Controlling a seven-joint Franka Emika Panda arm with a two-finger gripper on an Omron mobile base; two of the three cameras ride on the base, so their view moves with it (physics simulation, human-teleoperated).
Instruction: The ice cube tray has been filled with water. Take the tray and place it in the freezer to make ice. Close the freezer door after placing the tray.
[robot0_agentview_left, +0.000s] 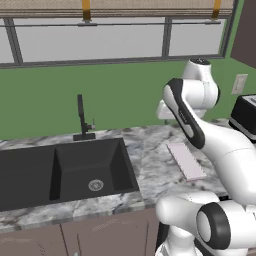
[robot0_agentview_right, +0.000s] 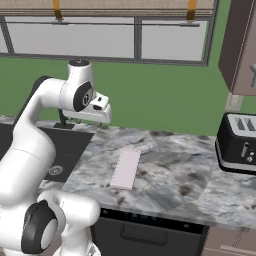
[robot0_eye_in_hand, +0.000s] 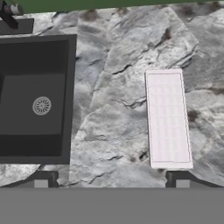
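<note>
The ice cube tray (robot0_eye_in_hand: 168, 118) is a thin pale pinkish slab lying flat on the marble counter (robot0_eye_in_hand: 111, 78), to the right of the sink. It also shows as the tray (robot0_agentview_left: 186, 161) and the tray (robot0_agentview_right: 126, 168) in the base views. My gripper (robot0_eye_in_hand: 111, 181) hangs high above the counter, looking straight down. It is open wide with nothing between its fingertips (robot0_eye_in_hand: 41, 180). The tray lies off to the right of the gripper's centre line, apart from it. In the right base view the hand (robot0_agentview_right: 96, 111) hovers over the counter's back left. The freezer and the freezer door are out of view.
A dark double sink (robot0_agentview_left: 65, 172) with a black faucet (robot0_agentview_left: 82, 120) sits left of the tray. A black toaster (robot0_agentview_right: 237, 142) stands at the counter's right end. A green wall and a window run behind. A dark wall cabinet (robot0_agentview_right: 242, 45) hangs at upper right.
</note>
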